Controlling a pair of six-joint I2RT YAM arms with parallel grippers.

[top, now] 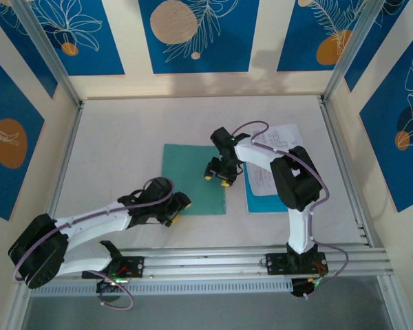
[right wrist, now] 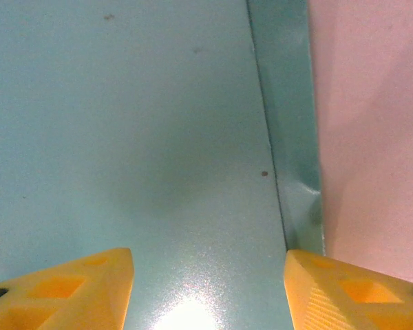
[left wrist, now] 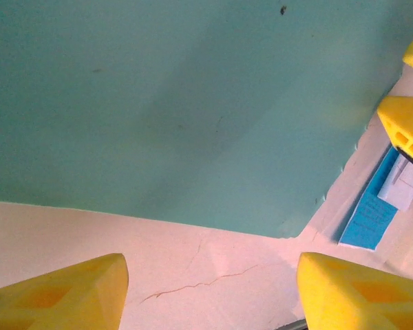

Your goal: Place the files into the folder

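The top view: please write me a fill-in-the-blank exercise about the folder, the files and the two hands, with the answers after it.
1. The folder lies flat on the ___.
2. Seen from above, the files lie to the ___ of the folder.
3. The coloured sheet among the files is bright ___.
4. The left hand and the right hand are both ___, not shut.

Answers: table; right; blue; open.
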